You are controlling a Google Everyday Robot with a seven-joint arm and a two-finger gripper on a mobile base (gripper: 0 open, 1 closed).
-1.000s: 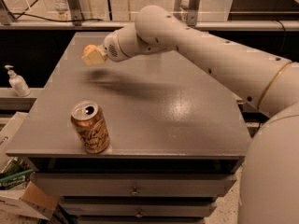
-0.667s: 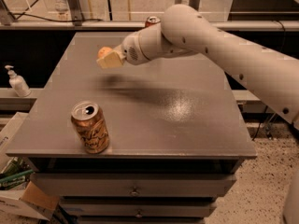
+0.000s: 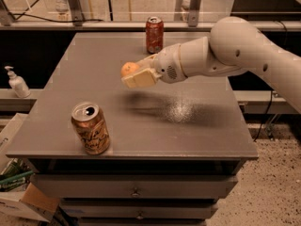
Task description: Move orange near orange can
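The orange (image 3: 129,68) is a small round fruit held between the cream fingers of my gripper (image 3: 136,72), which is shut on it and carries it in the air above the middle of the grey table (image 3: 197,126). The orange can (image 3: 90,128), golden-orange with a brownish patterned label and a silver top, stands upright near the table's front left corner. The gripper is up and to the right of this can, well apart from it.
A red can (image 3: 154,34) stands at the table's far edge, behind the gripper. A soap dispenser (image 3: 17,83) stands on a ledge left of the table. A cardboard box (image 3: 23,204) lies on the floor at the lower left. Drawers run below the tabletop.
My arm has swung to the right and toward the front with the orange in the gripper, uncovering the red can at the back. The orange can has not moved.
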